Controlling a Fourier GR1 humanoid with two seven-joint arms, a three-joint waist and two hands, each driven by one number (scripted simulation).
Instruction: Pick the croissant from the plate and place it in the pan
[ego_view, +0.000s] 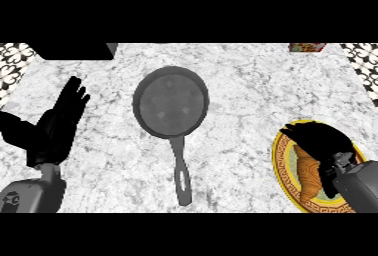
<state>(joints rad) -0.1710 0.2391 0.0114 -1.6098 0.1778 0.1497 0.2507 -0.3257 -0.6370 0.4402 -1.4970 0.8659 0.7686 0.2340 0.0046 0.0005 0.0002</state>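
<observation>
The right hand (319, 140) covers the upper end of the croissant (310, 176), and its thumb is at the pastry's right side; whether hand and croissant touch cannot be told. The same arm hides much of the plate (279, 160), whose lower rim is cut off at the bottom. At the top edge a dark block (74, 51) and a small colourful box (306, 47) are cut off, with too little showing to name them. The left forearm (33, 197) and right forearm (358, 185) run out of view below.

One view only, from the robot's head, looks steeply down at close range onto the counter (244, 90), with the pan (171, 102) centred.
</observation>
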